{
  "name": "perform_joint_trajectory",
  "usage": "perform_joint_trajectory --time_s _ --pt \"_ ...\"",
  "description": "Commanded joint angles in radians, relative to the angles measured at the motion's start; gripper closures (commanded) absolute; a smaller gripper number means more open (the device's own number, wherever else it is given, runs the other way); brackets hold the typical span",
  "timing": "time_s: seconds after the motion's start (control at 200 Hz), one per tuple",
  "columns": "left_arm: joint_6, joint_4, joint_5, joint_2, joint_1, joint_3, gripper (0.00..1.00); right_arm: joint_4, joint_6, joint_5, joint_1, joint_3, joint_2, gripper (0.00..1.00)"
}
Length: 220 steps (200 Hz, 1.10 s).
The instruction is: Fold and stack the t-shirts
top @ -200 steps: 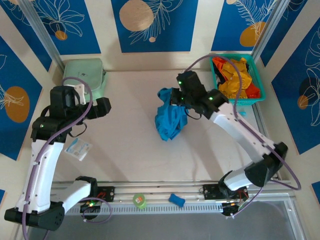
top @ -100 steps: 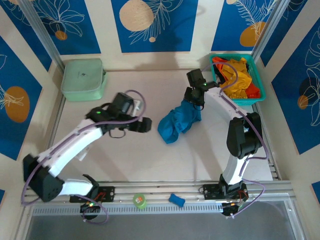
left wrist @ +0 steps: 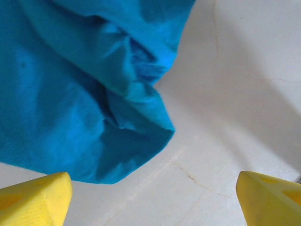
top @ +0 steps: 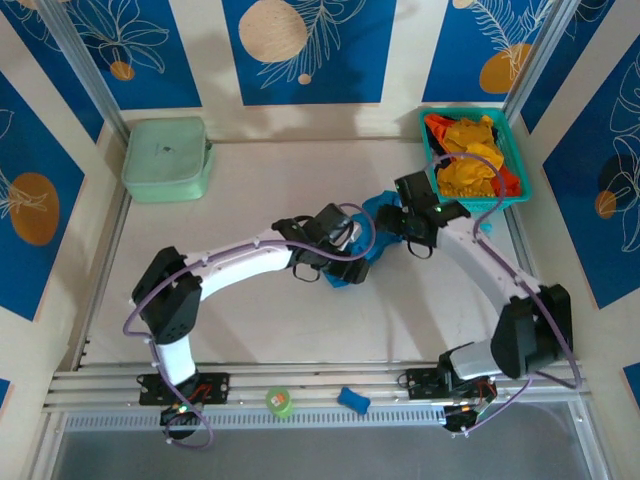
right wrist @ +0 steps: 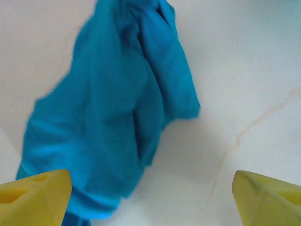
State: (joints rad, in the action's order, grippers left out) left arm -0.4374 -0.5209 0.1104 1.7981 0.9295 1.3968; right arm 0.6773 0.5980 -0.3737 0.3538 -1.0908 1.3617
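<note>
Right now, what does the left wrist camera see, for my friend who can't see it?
A crumpled blue t-shirt lies on the pale table, filling the upper left. The left gripper is open, a yellow fingertip in each bottom corner, holding nothing.

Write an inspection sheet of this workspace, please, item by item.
Surface: pale table, faint hairline marks.
Job's things: blue t-shirt crumpled mid-table; yellow-orange and red-orange shirts in teal basket.
Clutter: mint-green case, far left corner; green roll and small blue object on front rail.
Grippers: left gripper and right gripper open over the blue t-shirt, fingers holding nothing.
Cables: purple cables along left arm and right arm.
Surroundings: blue-and-cream leaf-print panels.
</note>
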Motion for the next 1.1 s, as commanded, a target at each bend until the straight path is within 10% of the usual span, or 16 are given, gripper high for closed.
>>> perform_joint_trajectory --time_s 0.0,0.295,0.575,0.861,1.096 --pt "-0.013 0.054 0.015 0.036 0.006 0.034 0.10 0.058 0.011 0.001 -0.004 0.077 -0.116 0.12" --pt "0.022 0.103 -0.119 0.166 0.005 0.111 0.28 0.047 0.042 0.111 -0.048 0.217 -0.326 0.17" --pt "0.107 -0.006 -0.225 0.110 0.003 0.228 1.00 0.041 -0.015 0.194 -0.051 0.261 -0.348 0.23" --pt "0.329 -0.418 -0.448 0.192 -0.059 0.708 1.00 -0.043 -0.052 0.277 -0.050 0.321 -0.380 0.23" --pt "0.528 -0.449 -0.569 0.476 -0.142 1.225 1.00 -0.058 -0.022 0.296 -0.043 0.340 -0.344 0.25"
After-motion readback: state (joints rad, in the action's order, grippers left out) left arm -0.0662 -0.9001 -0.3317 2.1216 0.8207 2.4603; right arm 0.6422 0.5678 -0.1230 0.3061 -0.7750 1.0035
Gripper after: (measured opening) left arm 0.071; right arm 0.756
